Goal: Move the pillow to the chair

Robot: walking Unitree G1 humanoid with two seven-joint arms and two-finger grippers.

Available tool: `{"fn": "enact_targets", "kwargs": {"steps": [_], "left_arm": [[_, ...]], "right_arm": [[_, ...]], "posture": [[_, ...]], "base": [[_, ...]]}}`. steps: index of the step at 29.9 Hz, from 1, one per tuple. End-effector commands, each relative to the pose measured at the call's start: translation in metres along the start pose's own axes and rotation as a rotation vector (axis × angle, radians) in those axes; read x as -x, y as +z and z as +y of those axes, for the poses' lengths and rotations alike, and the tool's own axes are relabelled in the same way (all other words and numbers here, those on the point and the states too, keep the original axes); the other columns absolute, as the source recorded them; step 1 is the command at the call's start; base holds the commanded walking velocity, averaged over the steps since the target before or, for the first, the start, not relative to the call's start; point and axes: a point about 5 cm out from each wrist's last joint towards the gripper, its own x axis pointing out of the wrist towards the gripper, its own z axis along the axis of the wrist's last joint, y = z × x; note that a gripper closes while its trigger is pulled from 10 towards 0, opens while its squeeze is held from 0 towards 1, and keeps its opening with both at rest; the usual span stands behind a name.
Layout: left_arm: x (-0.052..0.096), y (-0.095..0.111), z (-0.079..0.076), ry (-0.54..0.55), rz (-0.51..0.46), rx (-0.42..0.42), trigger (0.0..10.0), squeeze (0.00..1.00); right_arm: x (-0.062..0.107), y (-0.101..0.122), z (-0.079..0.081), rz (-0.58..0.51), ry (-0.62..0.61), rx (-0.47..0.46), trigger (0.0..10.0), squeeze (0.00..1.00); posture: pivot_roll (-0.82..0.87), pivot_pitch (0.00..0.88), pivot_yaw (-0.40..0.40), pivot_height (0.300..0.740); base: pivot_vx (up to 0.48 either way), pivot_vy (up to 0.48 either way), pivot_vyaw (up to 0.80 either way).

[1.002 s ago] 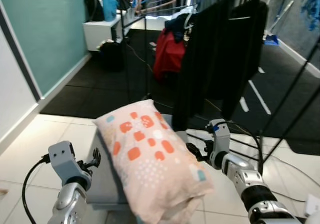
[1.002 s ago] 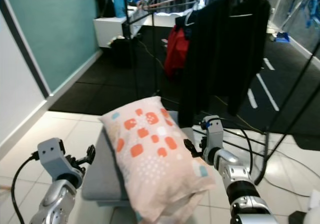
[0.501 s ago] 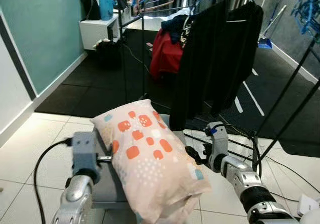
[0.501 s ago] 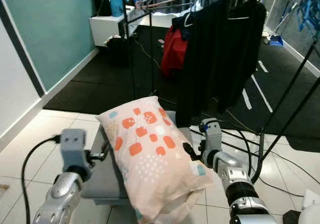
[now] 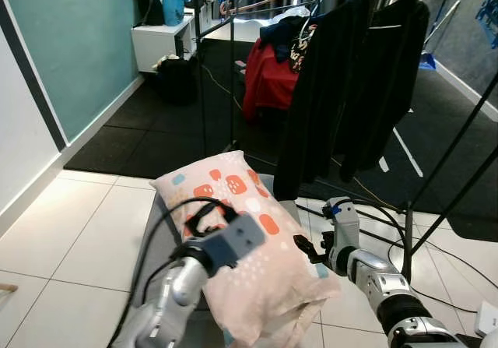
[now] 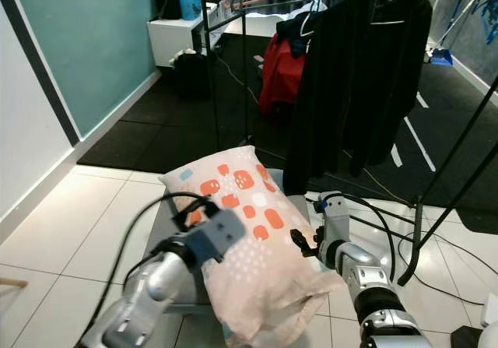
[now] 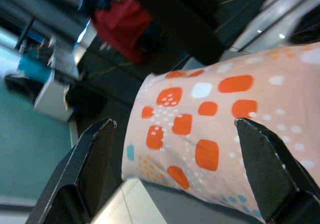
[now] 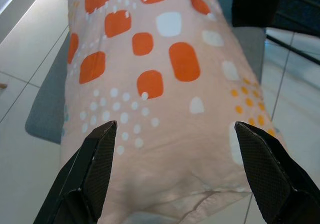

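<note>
Both pairs of black fingers (image 8: 92, 171) are spread wide, and nothing is clamped between either pair. The right gripper (image 5: 305, 248) sits at the pillow's right edge, fingertips just beside the fabric, jaws well apart in its wrist view. The left gripper (image 5: 204, 217) lies over the pillow's top, its wrist and cable held in the air above the fabric, its fingers (image 7: 95, 159) equally wide with the pillow beyond them; whether they press on it I cannot tell. One pillow (image 6: 249, 239), pale pink with orange squares and small white dots, lies lengthwise on one grey chair seat (image 5: 159, 243), its near end overhanging the front edge. Two silver arms frame it. Beyond, one metal clothes rack (image 5: 233, 68) carries two black garments (image 5: 350, 83), and a red one (image 5: 264, 83) hangs behind. White tile runs under the chair, dark mat beyond it.
</note>
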Motion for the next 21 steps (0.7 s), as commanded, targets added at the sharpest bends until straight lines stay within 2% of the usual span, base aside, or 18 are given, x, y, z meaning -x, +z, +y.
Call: {"fn": "enact_targets", "kwargs": {"steps": [1,10,11,12,13,21], "left_arm": [[0.0029,-0.0022,-0.0023,-0.029,0.015,-0.046,10.0,0.00],[0.0061,0.0041,-0.0068,-0.070,0.014,-0.085,10.0,0.00],[0.0051,0.0013,-0.0053,-0.081,0.040,-0.049,10.0,0.00],[0.0031,-0.0029,-0.0054,-0.117,0.066,0.044,10.0,0.00],[0.0028,-0.0032,-0.0060,-0.130,0.066,0.072,10.0,0.00],[0.0035,-0.0003,-0.0050,-0.126,0.056,0.034,10.0,0.00]], "right_arm": [[0.0012,-0.0044,-0.0013,0.008,-0.006,0.001,10.0,0.00],[-0.0006,-0.0047,0.0017,0.002,-0.003,-0.012,10.0,0.00],[-0.0003,-0.0049,0.0014,-0.001,-0.005,-0.015,10.0,0.00],[0.0009,-0.0051,-0.0008,-0.004,-0.014,-0.020,10.0,0.00],[0.0013,-0.0052,-0.0015,-0.004,-0.017,-0.021,10.0,0.00],[0.0037,-0.0049,-0.0059,-0.005,-0.024,-0.015,10.0,0.00]], "posture": [[-0.10,0.039,-0.049,0.740],[-0.12,0.042,-0.041,0.740],[-0.13,0.040,-0.038,0.740],[-0.13,0.041,-0.038,0.740],[-0.13,0.041,-0.038,0.740],[-0.14,0.036,-0.030,0.740]], "base": [[0.000,0.000,0.00],[0.000,0.000,0.00],[0.000,0.000,0.00],[0.000,0.000,0.00],[0.000,0.000,0.00],[0.000,0.000,0.00]]}}
